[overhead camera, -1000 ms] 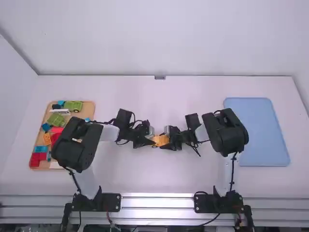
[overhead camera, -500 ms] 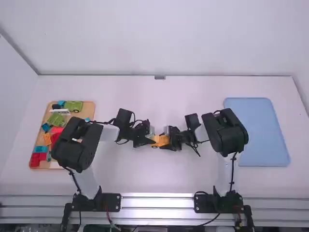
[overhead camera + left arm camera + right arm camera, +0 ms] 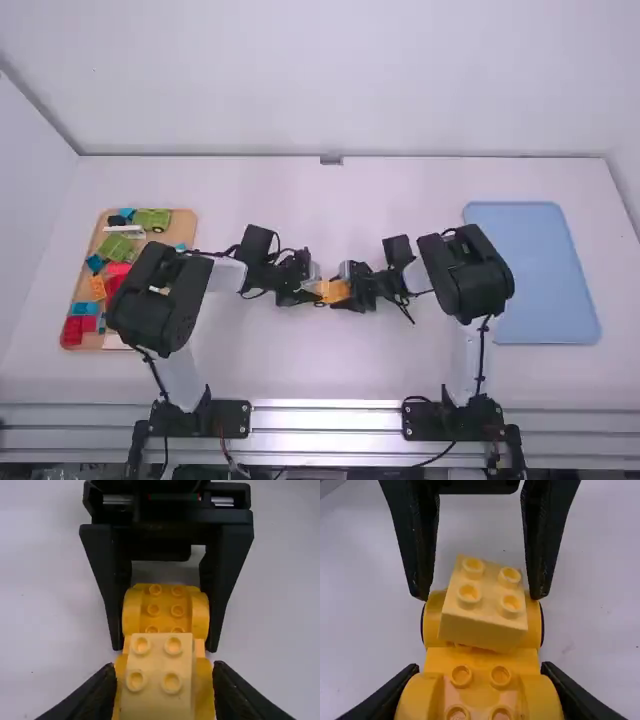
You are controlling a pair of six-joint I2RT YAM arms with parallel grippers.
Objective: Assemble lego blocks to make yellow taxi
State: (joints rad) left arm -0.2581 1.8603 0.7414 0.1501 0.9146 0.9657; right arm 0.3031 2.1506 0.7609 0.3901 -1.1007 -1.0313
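Near the table's middle in the high view are my left gripper (image 3: 312, 292) and right gripper (image 3: 345, 294), facing each other at a yellow car body (image 3: 330, 291). The right gripper (image 3: 477, 690) is shut on the rounded sides of the body's nearer end (image 3: 480, 680). A pale yellow block (image 3: 482, 602) with studs up lies skewed over the other end. The left gripper (image 3: 165, 680) stands open around that pale block (image 3: 160, 675), its fingers wider apart than the block and close to the body's sides.
On the left, a wooden tray (image 3: 180, 222) holds green car pieces (image 3: 152, 219) and several red, blue and orange blocks, partly under the left arm. A blue tray (image 3: 545, 270) lies at the right, beside the right arm.
Both arms keep nearly the same place. The yellow body and the right gripper have shifted only very slightly.
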